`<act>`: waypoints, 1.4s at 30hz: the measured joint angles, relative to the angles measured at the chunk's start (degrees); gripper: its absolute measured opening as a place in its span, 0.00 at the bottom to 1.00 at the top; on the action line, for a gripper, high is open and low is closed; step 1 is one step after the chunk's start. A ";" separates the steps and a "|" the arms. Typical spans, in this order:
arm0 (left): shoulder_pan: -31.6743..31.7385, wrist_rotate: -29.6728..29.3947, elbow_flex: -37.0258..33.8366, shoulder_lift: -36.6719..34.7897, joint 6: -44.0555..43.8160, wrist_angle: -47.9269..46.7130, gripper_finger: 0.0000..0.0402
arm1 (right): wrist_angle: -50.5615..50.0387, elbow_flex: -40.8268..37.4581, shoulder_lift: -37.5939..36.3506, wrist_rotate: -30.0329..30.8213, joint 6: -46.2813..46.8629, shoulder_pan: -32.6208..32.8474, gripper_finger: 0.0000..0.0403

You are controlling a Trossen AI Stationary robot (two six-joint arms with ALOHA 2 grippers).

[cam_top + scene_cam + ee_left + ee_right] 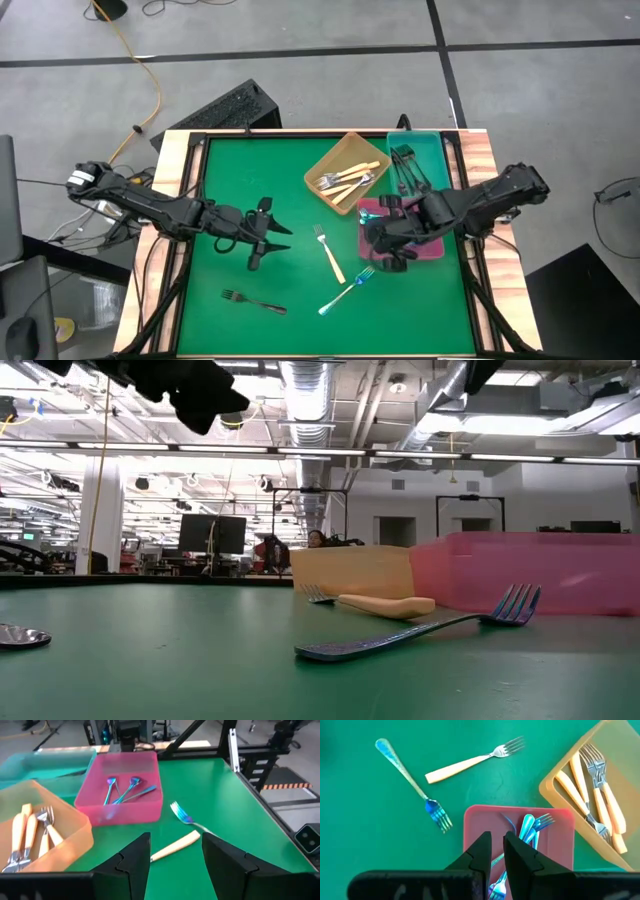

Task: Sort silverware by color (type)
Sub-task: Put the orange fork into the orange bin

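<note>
Over the pink tray [432,250] our right gripper [493,851] hangs with its fingers nearly together and nothing between them, blue forks [530,827] lying in the tray below. Our left gripper [275,239] hovers over the green bench [250,170] with fingers apart and empty, facing the loose cream fork [328,254]. Three forks are unsorted on the bench: that cream fork, a blue fork [346,290] just beside it near the pink tray, and a black fork [253,299] well apart toward the front. The orange tray [340,160] holds cream forks, the teal tray [440,150] black ones.

We judge the main risk to be the thin, flat handles: fingers closing on them could skid off or push a fork away. Cream and blue lie close, so reaching for one could knock the other, and both arms working near that spot could collide
</note>
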 joint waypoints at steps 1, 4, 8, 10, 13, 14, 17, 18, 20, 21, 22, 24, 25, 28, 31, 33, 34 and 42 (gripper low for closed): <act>0.02 -0.06 0.81 0.50 0.00 -1.09 0.40 | -0.42 0.42 0.00 0.27 0.00 0.68 0.18; 0.02 -0.07 3.48 2.70 0.91 -2.45 0.40 | -0.81 0.70 -0.74 1.55 0.00 3.01 0.18; 0.02 -0.04 6.38 5.52 2.31 -2.76 0.40 | -0.64 0.79 -3.24 8.47 0.80 6.42 0.18; 0.02 -0.07 7.62 6.83 4.38 -2.55 0.40 | -0.68 0.80 -5.25 11.76 1.97 7.61 0.18; 0.04 -0.13 9.01 8.67 6.67 -2.83 0.40 | -0.71 0.80 -8.93 15.40 5.16 9.81 0.18; 0.10 -0.13 9.42 9.31 7.31 -2.41 0.40 | -0.64 0.80 -10.16 16.45 6.29 10.45 0.18; 0.20 -0.10 10.04 11.19 8.92 -1.39 0.40 | -0.33 0.82 -13.20 18.85 9.59 12.16 0.18; 0.20 0.02 10.08 11.78 9.63 -1.00 0.40 | -0.34 0.82 -14.00 19.37 10.57 12.88 0.18; 0.20 0.69 10.08 12.73 11.08 -0.18 0.40 | -0.27 0.82 -15.35 20.05 11.93 13.95 0.18; 0.22 1.27 10.11 13.12 11.53 0.29 0.40 | -0.29 0.82 -15.83 20.15 12.04 14.47 0.18; 0.24 1.67 10.11 13.53 11.71 0.53 0.40 | -0.29 0.82 -16.19 20.17 12.06 15.09 0.18; 0.50 2.48 10.10 14.28 11.88 2.15 0.40 | -0.42 0.82 -16.69 20.67 12.07 16.19 0.18; 0.71 3.27 10.11 14.66 11.86 2.95 0.40 | -0.64 0.82 -16.81 21.41 12.07 16.73 0.18; 1.84 5.72 10.11 14.96 11.55 4.13 0.40 | -2.08 0.82 -17.08 23.89 12.16 17.92 0.18; 2.88 6.26 10.12 15.82 11.52 5.10 0.40 | -3.63 0.82 -17.20 25.47 13.41 18.92 0.18; 3.65 6.95 10.08 15.86 11.58 5.70 0.40 | -4.14 0.82 -17.12 25.62 13.68 19.01 0.18; 4.08 7.69 10.15 16.26 11.82 6.75 0.40 | -4.26 0.82 -17.05 25.63 13.73 19.02 0.18; 6.29 12.44 10.81 21.18 12.78 12.55 0.40 | -4.65 0.80 -16.81 25.61 14.60 19.50 0.18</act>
